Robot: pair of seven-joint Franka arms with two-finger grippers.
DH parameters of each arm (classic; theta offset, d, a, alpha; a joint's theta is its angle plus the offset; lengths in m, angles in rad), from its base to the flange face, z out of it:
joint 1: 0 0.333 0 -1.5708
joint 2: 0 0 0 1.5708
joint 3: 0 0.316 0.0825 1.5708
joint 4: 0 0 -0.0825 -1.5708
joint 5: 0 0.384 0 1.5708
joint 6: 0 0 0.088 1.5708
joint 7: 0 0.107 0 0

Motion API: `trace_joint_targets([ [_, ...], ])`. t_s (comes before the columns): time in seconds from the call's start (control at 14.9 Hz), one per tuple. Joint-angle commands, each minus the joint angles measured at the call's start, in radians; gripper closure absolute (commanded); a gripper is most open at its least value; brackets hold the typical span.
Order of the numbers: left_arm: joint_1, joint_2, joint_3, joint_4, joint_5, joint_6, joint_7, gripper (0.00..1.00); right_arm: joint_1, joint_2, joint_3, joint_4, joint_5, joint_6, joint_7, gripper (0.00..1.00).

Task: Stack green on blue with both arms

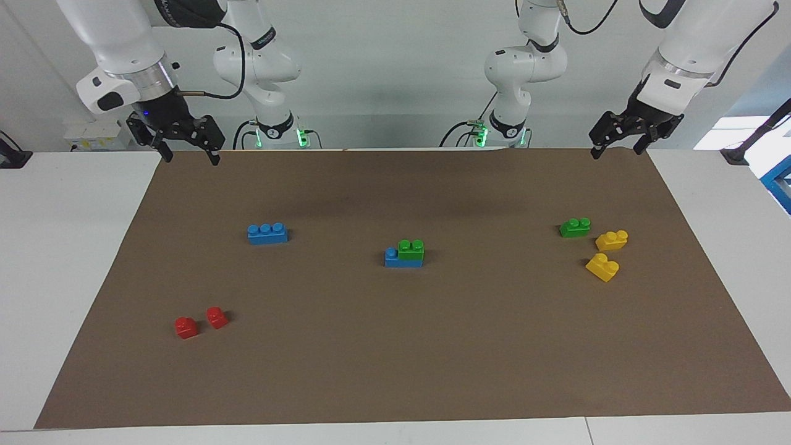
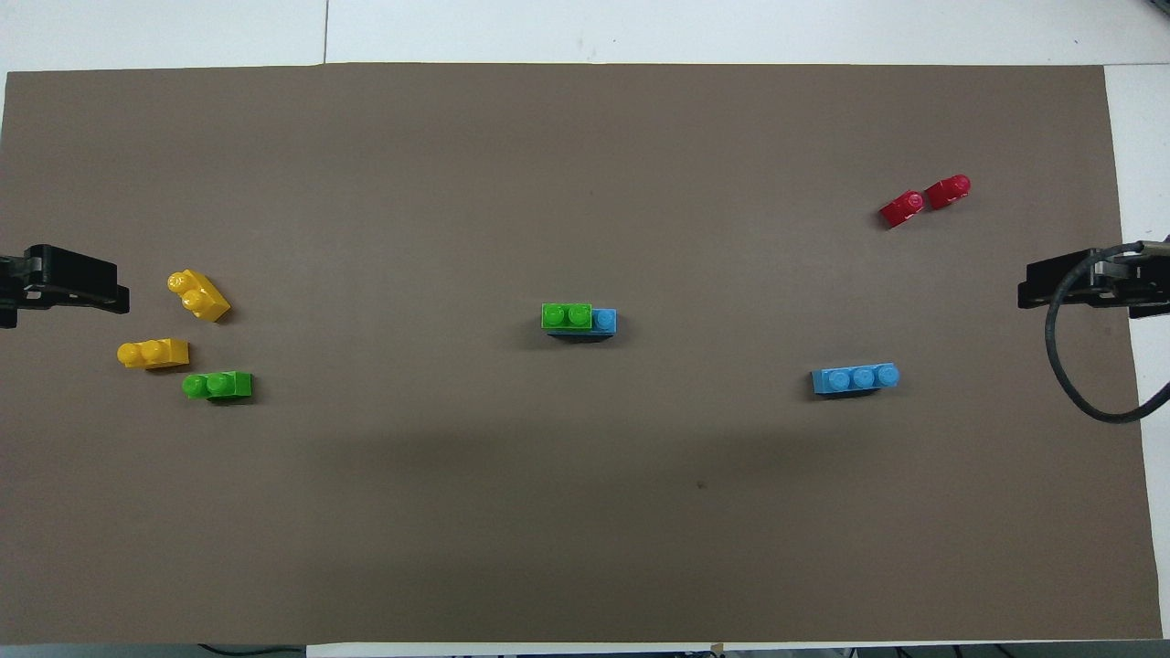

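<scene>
A green brick (image 1: 411, 248) (image 2: 566, 315) sits on a blue brick (image 1: 395, 259) (image 2: 605, 321) at the middle of the brown mat, leaving one blue stud uncovered. A second blue brick (image 1: 267, 233) (image 2: 855, 378) lies alone toward the right arm's end. A second green brick (image 1: 575, 227) (image 2: 218, 385) lies alone toward the left arm's end. My right gripper (image 1: 191, 159) (image 2: 1051, 283) hangs open and empty in the air at its own end of the mat. My left gripper (image 1: 617, 152) (image 2: 91, 283) hangs open and empty at the other end.
Two yellow bricks (image 1: 612, 240) (image 1: 602, 267) lie beside the lone green brick, a little farther from the robots. Two small red bricks (image 1: 186, 327) (image 1: 217, 317) lie toward the right arm's end, farther out than the lone blue brick. The mat (image 1: 395, 358) covers a white table.
</scene>
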Motion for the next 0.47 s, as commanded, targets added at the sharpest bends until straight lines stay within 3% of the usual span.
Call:
trace_joint_targets([
  [0.0, 0.006, 0.009, -0.007, 0.024, -0.015, -0.015, -0.010, 0.00, -0.013, 0.000, 0.008, -0.001, 0.020, -0.006, 0.019, 0.00],
  [0.4, 0.006, 0.009, -0.007, 0.024, -0.015, -0.015, -0.010, 0.00, -0.014, -0.004, 0.007, -0.004, 0.018, -0.010, 0.030, 0.00],
])
